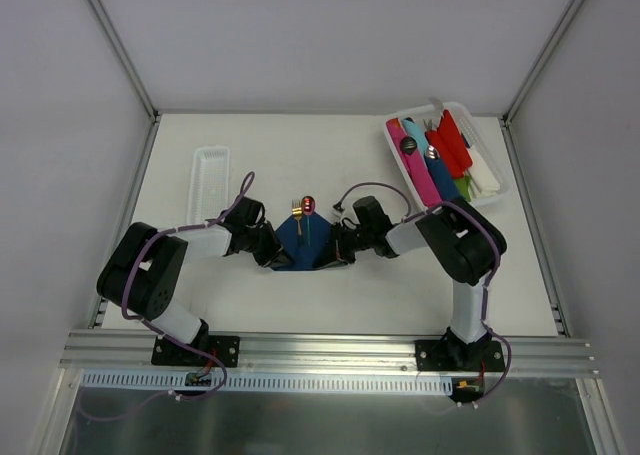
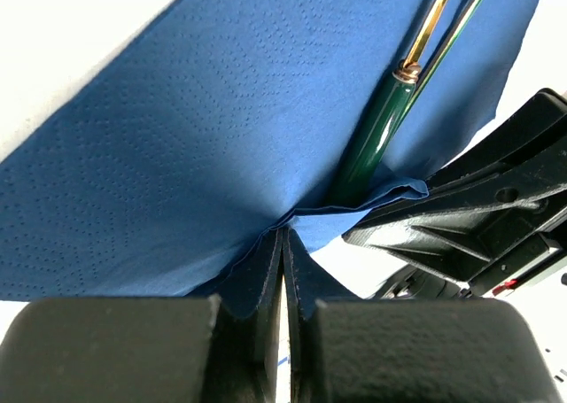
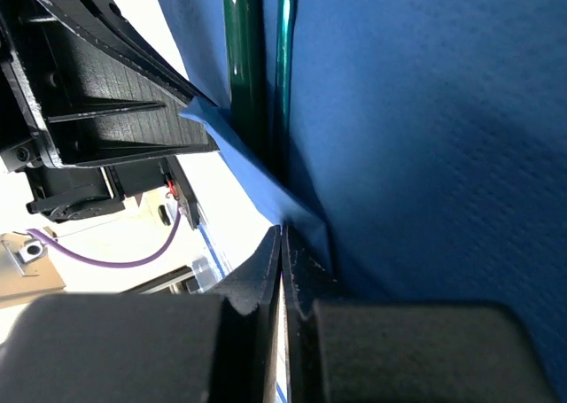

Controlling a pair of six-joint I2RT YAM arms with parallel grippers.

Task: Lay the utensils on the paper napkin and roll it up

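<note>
The paper napkin (image 1: 298,238) lies on the table (image 1: 400,285) midway between the 2 arms, turned so that one corner points toward the far edge. The utensils (image 1: 308,206) rest across its middle, their shiny heads poking past the far edge and their dark green handles (image 3: 244,75) running side by side down toward the straight near edge, which puts them in line for a roll from the near side.

The left gripper (image 2: 282,266) has its fingers pressed together on the left of the napkin's near edge, the paper puckering up into the tips. The right gripper (image 3: 282,261) is likewise closed on the right of the near edge, where a fold of blue paper rises to meet its fingertips (the pinch looks real, though how much paper sits between the pads is hard to tell from so close). The 2 tools sit just beside each other, each showing in the other's wrist view, so both hold the same near edge and can lift it evenly.

I judge the placing done and the rolling just starting: the pinched near edge needs carrying up and over the handles toward the far side. The thin paper could tear or slip if one arm leads

The white tray (image 1: 208,175) at the far left and the bin (image 1: 500,172) of plastic items at the far right are well apart from this
</note>
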